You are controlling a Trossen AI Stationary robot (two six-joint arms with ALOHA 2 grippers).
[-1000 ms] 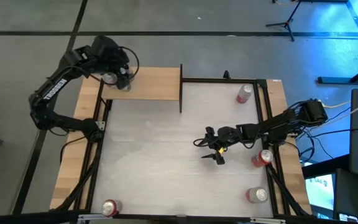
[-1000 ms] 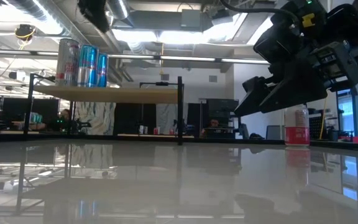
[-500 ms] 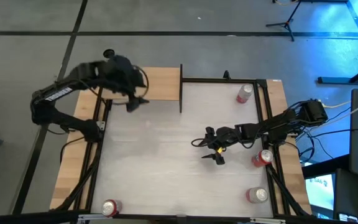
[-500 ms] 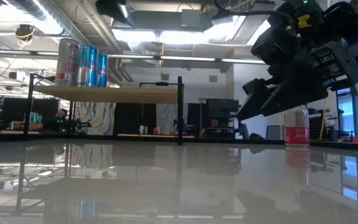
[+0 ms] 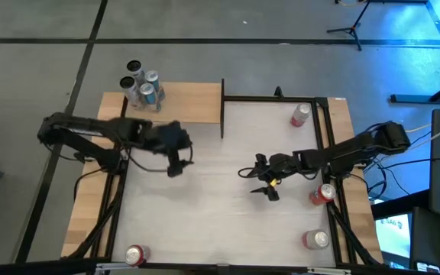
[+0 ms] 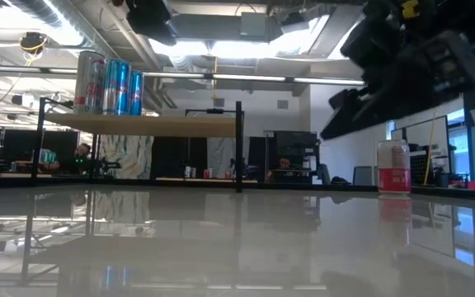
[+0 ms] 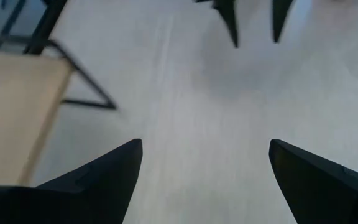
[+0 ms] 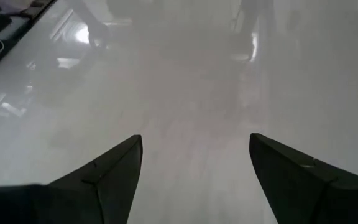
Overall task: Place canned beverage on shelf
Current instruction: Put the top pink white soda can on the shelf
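Observation:
The shelf (image 5: 189, 102), a tan board with a black edge, stands at the table's far left; it also shows in the low view (image 6: 163, 125) and in the left wrist view (image 7: 11, 106). Four cans (image 5: 140, 84) (image 6: 110, 84) stand upright on its left end. My left gripper (image 5: 176, 166) (image 7: 201, 168) hangs open over the bare tabletop, nearer than the shelf, with nothing between its fingers. My right gripper (image 5: 257, 183) (image 8: 194, 168) is open over the table's middle right, above the surface, also holding nothing.
Red cans stand on the table: one at the far right (image 5: 300, 114) (image 6: 393, 167), two along the right edge (image 5: 323, 194) (image 5: 315, 239), one at the near left corner (image 5: 134, 254). A black post (image 5: 222, 107) marks the shelf's right end. Wooden strips flank the white tabletop (image 5: 205, 214).
My left gripper has swung away from the cans on the shelf, toward the table's near edge and right, and come lower over the tabletop, staying open. The four cans stay upright on the shelf.

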